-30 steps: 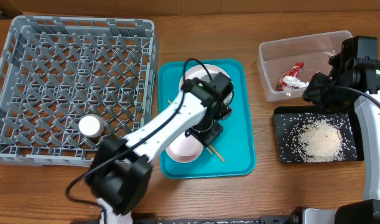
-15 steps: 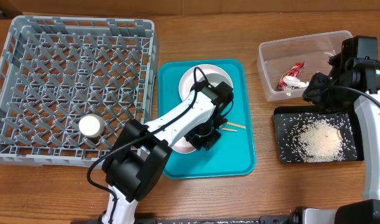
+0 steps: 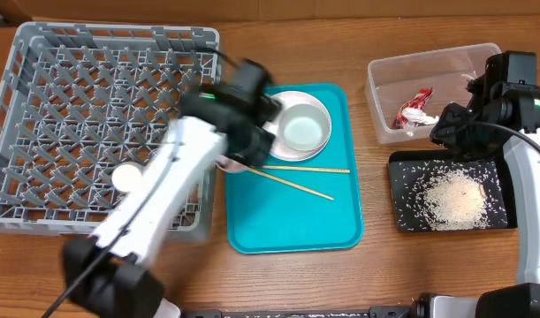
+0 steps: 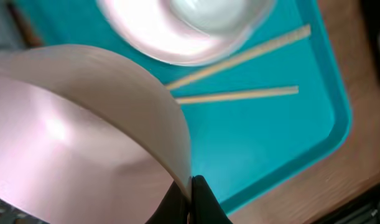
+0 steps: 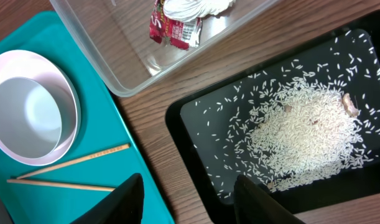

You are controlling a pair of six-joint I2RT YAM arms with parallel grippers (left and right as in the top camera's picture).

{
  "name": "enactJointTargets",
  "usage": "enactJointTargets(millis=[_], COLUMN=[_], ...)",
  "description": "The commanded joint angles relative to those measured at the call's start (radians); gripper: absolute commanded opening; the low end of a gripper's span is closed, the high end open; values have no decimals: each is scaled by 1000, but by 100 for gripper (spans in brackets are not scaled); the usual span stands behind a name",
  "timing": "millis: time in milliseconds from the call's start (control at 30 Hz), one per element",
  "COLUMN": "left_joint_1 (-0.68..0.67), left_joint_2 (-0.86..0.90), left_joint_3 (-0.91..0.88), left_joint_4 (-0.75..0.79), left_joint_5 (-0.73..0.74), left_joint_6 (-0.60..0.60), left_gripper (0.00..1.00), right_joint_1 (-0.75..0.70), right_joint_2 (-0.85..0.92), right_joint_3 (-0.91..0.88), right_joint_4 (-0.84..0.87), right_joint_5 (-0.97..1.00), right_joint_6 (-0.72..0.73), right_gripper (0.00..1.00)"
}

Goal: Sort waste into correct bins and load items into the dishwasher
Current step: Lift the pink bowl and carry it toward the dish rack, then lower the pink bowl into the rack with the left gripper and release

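Observation:
My left gripper (image 4: pixel 191 190) is shut on the rim of the pale pink-white bowl (image 4: pixel 84 137) and holds it above the left edge of the teal tray (image 4: pixel 270 143), next to the grey dish rack (image 3: pixel 40 208). In the overhead view the left gripper (image 3: pixel 241 141) is blurred. The white plate (image 3: pixel 278 150) with the grey bowl (image 3: pixel 303 131) in it and two chopsticks (image 3: pixel 296 177) lie on the teal tray. A white cup (image 3: pixel 128 178) stands in the rack. My right gripper (image 5: pixel 193 205) is open and empty over the black tray's (image 5: pixel 196 124) corner. The tray holds rice (image 5: pixel 308 124). The wrapper (image 5: pixel 177 25) lies in the clear tub (image 5: pixel 115 56).
The teal tray (image 3: pixel 292 221) sits between the rack and the two bins. The clear tub (image 3: pixel 384 88) is at the back right and the black tray (image 3: pixel 409 168) is in front of it. Bare wooden table runs along the front.
My left arm has lifted the pink bowl off the teal tray and swung left toward the rack. The chopsticks have shifted and now lie uncovered. The right arm has not moved.

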Motion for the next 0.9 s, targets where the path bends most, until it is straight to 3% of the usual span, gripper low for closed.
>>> enactJointTargets(millis=[0, 133, 267, 533, 867], left_joint_1=[200, 442, 621, 803, 843], left_joint_2=[-46, -24, 8, 55, 165], left_joint_3=[16, 15, 15, 15, 15], left_joint_4=[35, 53, 55, 135, 183], left_joint_5=[340, 742, 933, 979, 982], left_joint_6=[100, 283, 386, 446, 468], left_gripper=[4, 4, 4, 4, 4], right_joint_1=[-4, -4, -4, -4, -4], right_joint_2=[-21, -21, -21, -21, -21], right_joint_3=[24, 24, 24, 24, 24], right_joint_4=[2, 3, 2, 2, -1], right_joint_5=[9, 9, 9, 9, 9], right_joint_6=[1, 1, 1, 1, 1], right_gripper=[49, 49, 49, 49, 48])
